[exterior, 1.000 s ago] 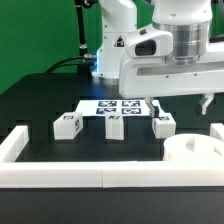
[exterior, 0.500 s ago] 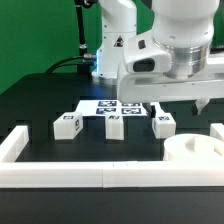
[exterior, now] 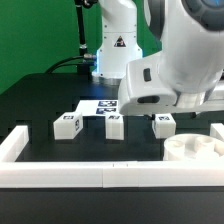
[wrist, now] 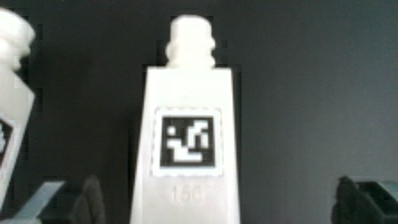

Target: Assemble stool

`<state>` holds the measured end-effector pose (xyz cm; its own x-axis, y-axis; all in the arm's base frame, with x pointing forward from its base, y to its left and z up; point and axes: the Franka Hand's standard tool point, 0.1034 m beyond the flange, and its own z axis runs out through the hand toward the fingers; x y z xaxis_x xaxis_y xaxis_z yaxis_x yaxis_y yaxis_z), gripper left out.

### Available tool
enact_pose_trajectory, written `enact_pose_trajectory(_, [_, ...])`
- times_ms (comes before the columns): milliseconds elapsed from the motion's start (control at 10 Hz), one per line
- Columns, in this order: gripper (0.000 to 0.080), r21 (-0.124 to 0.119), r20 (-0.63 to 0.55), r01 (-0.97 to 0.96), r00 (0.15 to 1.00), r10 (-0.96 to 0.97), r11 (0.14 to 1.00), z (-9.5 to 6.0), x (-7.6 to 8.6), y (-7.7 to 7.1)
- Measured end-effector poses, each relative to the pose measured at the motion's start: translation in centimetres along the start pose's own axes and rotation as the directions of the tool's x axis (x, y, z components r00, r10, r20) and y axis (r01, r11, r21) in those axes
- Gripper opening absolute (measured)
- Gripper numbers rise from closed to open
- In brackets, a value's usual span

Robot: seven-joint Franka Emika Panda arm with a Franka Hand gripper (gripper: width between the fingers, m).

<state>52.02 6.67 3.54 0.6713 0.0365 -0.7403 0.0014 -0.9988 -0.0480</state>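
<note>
Arm (exterior: pixel 175 65) had swung down and toward the exterior view's left over the last second. It filled the upper right of that view and covered part of the marker board (exterior: pixel 102 104).

Nothing on the desk (exterior: pixel 40 105) had shifted. The three legs lay in the same row in front of the board. The seat (exterior: pixel 195 150) lay flat by the rail (exterior: pixel 60 172), at the exterior view's right.

In the wrist view, one leg (wrist: pixel 187 130) lay between the jaws, nearer the left one, tag up, peg end pointing away. The jaws were apart, one tip on each side, with a clear gap to the leg and no contact. A neighbouring leg (wrist: pixel 15 90) showed at the frame edge.

I judged the target was the row's end leg at the exterior view's right (exterior: pixel 163 124). The jaws were hidden in that view, so I couldn't confirm it.

I read this as the approach still under way and pre-grasp not yet lined up. No leg had been lifted and nothing was fitted to the seat, so assembly was barely started. Next would be to line up, then drop and clamp.
</note>
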Motion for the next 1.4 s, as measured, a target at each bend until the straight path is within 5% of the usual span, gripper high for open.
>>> enact_pose_trajectory(800, [0.0649, 0.000, 0.085, -0.027, 0.996, 0.027, 1.000, 3.1, 0.7, 0.6])
enact_pose_trajectory(900, [0.0527, 0.000, 0.083, -0.026, 0.996, 0.026, 1.000, 3.0, 0.8, 0.6])
enact_pose_trajectory(1000, [0.0527, 0.000, 0.083, -0.026, 0.996, 0.026, 1.000, 3.0, 0.8, 0.6])
enact_pose_trajectory(1100, [0.0388, 0.000, 0.083, -0.026, 0.996, 0.026, 1.000, 3.0, 0.8, 0.6])
enact_pose_trajectory(1200, [0.0334, 0.000, 0.083, -0.026, 0.996, 0.026, 1.000, 3.0, 0.8, 0.6])
enact_pose_trajectory(1400, [0.0334, 0.000, 0.083, -0.026, 0.996, 0.026, 1.000, 3.0, 0.8, 0.6])
